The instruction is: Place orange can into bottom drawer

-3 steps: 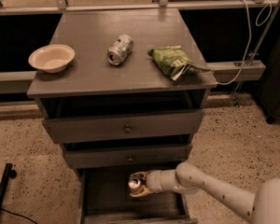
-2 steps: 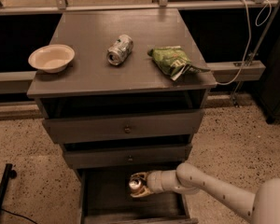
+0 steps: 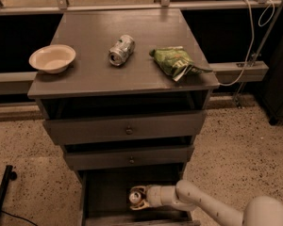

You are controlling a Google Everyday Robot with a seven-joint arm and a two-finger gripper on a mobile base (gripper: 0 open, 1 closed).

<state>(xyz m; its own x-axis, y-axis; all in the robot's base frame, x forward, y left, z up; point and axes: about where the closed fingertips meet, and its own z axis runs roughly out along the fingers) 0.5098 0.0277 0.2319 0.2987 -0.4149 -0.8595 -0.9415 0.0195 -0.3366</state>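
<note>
The bottom drawer (image 3: 104, 199) is pulled open below the two shallower knobbed drawers. The orange can (image 3: 136, 197) is on its side inside it, toward the right, its silver top showing. My gripper (image 3: 140, 198) reaches into the drawer from the right on a white arm, with its fingers around the can. I cannot tell whether the can rests on the drawer floor.
On the cabinet top (image 3: 85, 69) lie a pale bowl (image 3: 52, 59) at the left, a silver-green can (image 3: 121, 50) on its side in the middle, and a green chip bag (image 3: 174, 62) at the right. A black stand (image 3: 2, 192) is on the floor at the left.
</note>
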